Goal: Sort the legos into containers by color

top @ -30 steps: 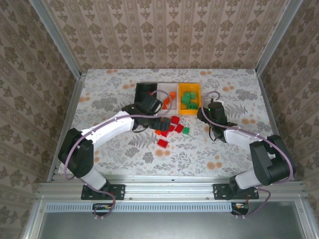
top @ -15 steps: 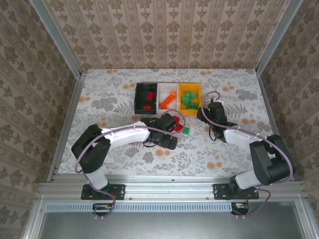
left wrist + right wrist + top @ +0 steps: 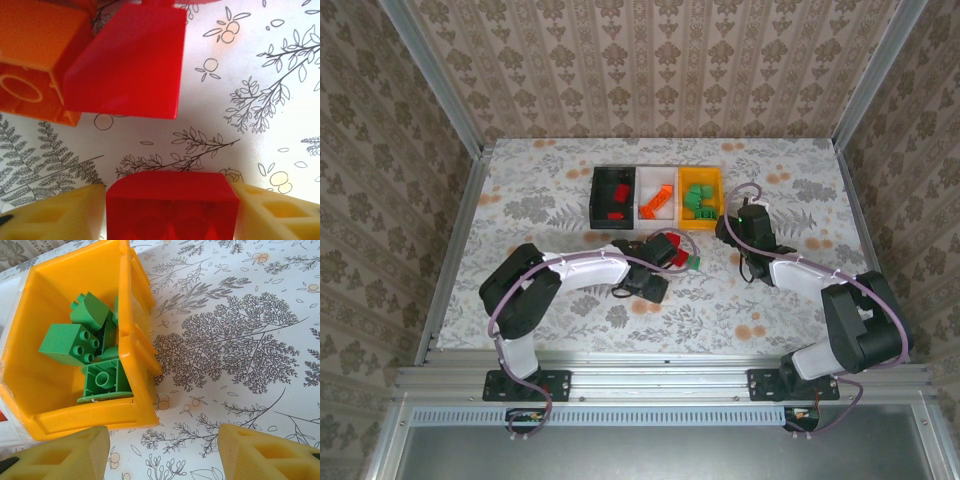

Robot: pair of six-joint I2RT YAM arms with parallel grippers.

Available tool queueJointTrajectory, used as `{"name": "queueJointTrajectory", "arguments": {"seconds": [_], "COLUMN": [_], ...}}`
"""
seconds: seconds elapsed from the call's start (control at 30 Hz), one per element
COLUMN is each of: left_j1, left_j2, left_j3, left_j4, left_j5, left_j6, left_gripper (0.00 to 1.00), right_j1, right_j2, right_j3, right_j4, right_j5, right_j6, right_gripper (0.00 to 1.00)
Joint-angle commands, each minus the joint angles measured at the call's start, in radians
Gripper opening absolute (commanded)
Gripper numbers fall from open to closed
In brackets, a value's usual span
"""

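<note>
Left wrist view: the left end effector (image 3: 171,220) has its pads at both flanks of a red brick (image 3: 172,197), closing on it near the middle of the surface (image 3: 550,180).
Neighbours: a second red brick (image 3: 130,60) and an orange brick (image 3: 30,55) lie just beyond, touching each other.
Right end effector (image 3: 162,452): jaws apart and empty, just beside the yellow bin (image 3: 140,350) of green bricks (image 3: 75,342).
Bins: a row toward the far edge; the black bin (image 3: 597,195) holds reds, the white bin (image 3: 648,185) oranges.
Loose: one green brick (image 3: 694,263) beside the left end effector.
Step in hand: likely picking up this red brick for the black bin.
Doing it well: rise straight up before travelling, so the neighbours are not dragged. Release low inside the black walls.
</note>
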Motion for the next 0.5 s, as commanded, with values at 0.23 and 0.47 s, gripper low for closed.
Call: {"name": "queueJointTrajectory", "arguments": {"seconds": [0.23,0.47], "left_j1": [-0.003,0.049], "left_j2": [-0.038,-0.179], "left_j3": [-0.011,0.102], "left_j4": [0.008,-0.133], "left_j5": [-0.017,-0.049], "left_j6": [0.052,0.101], "left_gripper": [0.44,0.44], "right_j1": [0.004,0.010], "right_j2": [0.003,0.015], "right_j3": [0.002,0.009], "right_j4": [0.009,0.005], "right_j5": [-0.036,-0.034], "right_j6": [0.007,0.004], "right_gripper": [0.59,0.59]}}
